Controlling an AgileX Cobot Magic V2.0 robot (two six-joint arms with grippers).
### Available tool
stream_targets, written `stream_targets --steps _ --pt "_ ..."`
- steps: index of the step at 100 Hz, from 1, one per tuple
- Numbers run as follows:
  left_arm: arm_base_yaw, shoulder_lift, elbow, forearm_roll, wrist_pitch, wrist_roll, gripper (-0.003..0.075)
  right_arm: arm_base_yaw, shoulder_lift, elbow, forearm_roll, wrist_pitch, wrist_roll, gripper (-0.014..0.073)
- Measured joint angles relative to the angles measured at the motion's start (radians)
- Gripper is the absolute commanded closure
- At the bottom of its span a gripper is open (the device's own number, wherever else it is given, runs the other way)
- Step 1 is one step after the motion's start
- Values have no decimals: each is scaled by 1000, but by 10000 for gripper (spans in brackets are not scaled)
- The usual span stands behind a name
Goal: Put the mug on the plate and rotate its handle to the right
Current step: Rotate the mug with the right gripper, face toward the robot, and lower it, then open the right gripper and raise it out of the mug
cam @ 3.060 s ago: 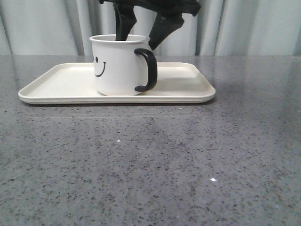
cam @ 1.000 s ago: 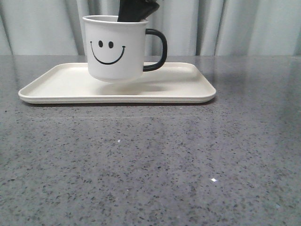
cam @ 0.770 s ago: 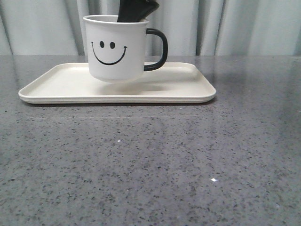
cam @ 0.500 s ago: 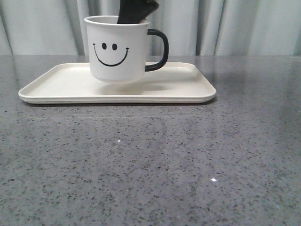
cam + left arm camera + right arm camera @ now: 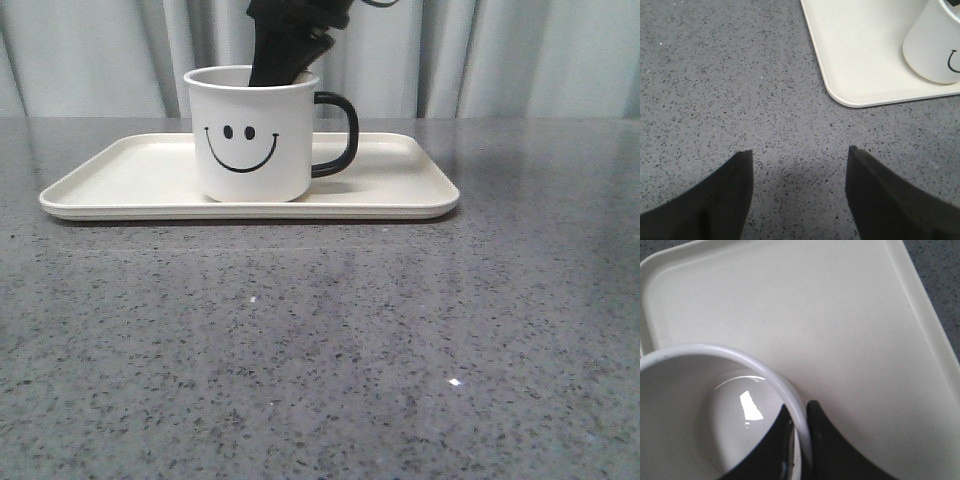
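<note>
Fingers of the left gripper [image 5: 799,195] stand apart over bare table [image 5: 715,75], well short of the plate [image 5: 855,60]. Right gripper [image 5: 799,440] clamps the mug [image 5: 255,135] by its rim, one finger inside; mug sits on the plate, handle [image 5: 338,133] pointing right.

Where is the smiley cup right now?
In the front view the mug stands on the plate, about at its middle, with the right gripper pinching its rim.
</note>
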Motion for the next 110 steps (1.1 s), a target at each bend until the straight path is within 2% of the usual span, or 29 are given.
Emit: stream_targets --steps 57,64,71,83,90,97,110 --pt "0 0 0 0 0 0 310 0 5 0 2 0 -4 635" --pt "0 0 0 0 0 0 310 0 5 0 2 0 -4 573" --pt "0 0 0 0 0 0 310 0 5 0 2 0 -4 476" --pt "0 0 0 0 0 0 310 0 5 0 2 0 -4 256" --pt "0 0 0 0 0 0 310 0 5 0 2 0 2 160" --pt "0 0 0 0 0 0 310 0 5 0 2 0 9 116" --pt "0 0 0 0 0 0 310 0 5 0 2 0 19 113"
